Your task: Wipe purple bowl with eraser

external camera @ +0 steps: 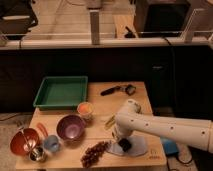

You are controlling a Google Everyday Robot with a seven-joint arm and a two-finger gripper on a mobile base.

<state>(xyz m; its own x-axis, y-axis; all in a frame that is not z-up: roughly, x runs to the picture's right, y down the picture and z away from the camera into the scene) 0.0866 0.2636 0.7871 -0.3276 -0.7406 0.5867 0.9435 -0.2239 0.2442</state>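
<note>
The robot's gripper (122, 141) is lowered onto a pale cloth (141, 145), at a dark block, likely the eraser (125, 145); its hold cannot be told. The purple bowl (70, 126) sits well apart, past the grapes (94, 153) just beside the gripper. Wiping appears not yet begun.

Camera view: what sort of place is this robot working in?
Probably an indoor lab or office test area, not a kitchen: a small wooden table holds a green tray and purple bowl, with a railing behind. The gripper sits low over a pale cloth near the table's front edge.
</note>
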